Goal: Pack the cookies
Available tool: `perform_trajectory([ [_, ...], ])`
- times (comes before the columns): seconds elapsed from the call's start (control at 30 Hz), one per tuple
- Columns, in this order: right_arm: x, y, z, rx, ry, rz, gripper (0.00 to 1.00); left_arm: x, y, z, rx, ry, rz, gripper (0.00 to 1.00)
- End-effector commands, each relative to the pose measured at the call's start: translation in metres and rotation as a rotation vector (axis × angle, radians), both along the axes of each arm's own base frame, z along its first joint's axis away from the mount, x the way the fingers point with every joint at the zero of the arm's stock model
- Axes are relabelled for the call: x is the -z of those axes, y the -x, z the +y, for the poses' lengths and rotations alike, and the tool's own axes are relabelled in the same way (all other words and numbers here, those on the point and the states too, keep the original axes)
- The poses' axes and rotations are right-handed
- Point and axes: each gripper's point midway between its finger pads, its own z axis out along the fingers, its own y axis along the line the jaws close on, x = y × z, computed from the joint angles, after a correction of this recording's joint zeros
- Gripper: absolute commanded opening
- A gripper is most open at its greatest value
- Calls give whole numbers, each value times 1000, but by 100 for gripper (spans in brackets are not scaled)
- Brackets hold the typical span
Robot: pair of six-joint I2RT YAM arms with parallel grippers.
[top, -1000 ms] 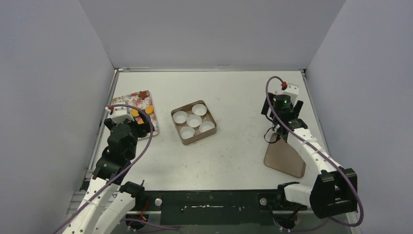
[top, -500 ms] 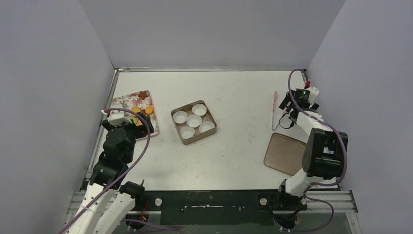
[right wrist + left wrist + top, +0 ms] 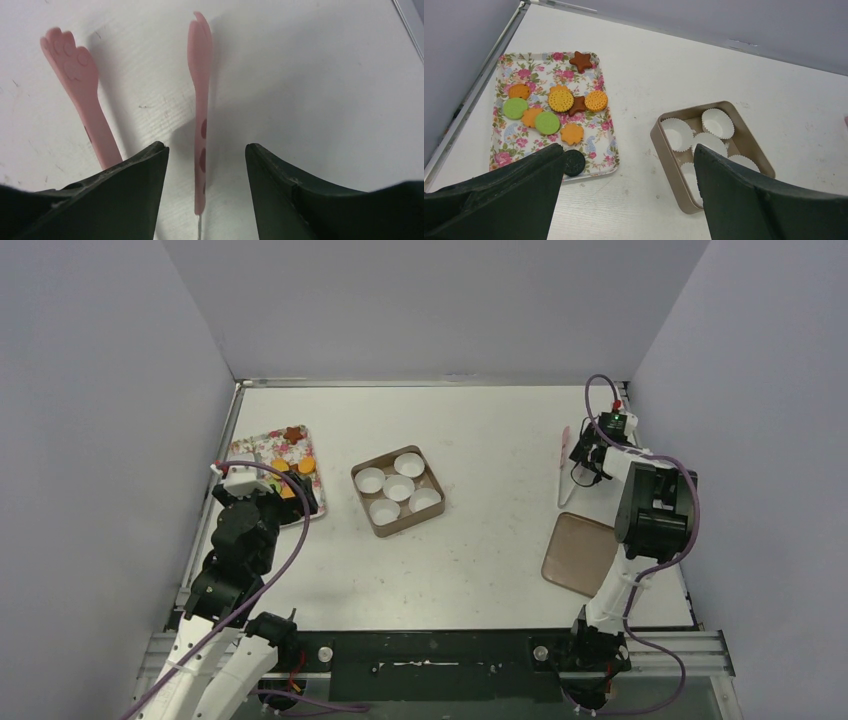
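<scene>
**A:** What's the right gripper (image 3: 205, 146) doing?

**B:** It is low over the bench (image 3: 310, 75) with its jaws apart. One arm of the pink tongs (image 3: 200, 75) runs between the fingers, untouched, and the other arm lies outside its left finger.

**A:** And the left gripper (image 3: 628, 155)?

**B:** Spread wide, holding nothing, above the near edge of the floral tray (image 3: 596, 145).

**A:** And the cookies (image 3: 560, 100)?

**B:** All on that tray: orange, green and brown ones, with a dark one by the left finger. The box (image 3: 659, 145) of paper cups (image 3: 717, 122) sits just right of it.
</scene>
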Motion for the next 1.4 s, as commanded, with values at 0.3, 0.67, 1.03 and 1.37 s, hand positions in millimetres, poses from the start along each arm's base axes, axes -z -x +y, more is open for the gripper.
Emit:
perform_trajectory([
  [0.3, -7, -37, 0, -42, -23, -49, 20, -7, -6, -3, 29, 0, -31, 97],
  [0.67, -54, -39, 36, -117, -147, -246, 0, -8, -12, -10, 61, 19, -46, 97],
  [1.03, -119, -25, 136, -317, -419, -540, 0, -20, -26, -48, 236, 85, -87, 97],
  [1.37, -182, 13, 224, -522, -689, -746, 0, -24, -49, -114, 464, 412, -109, 97],
])
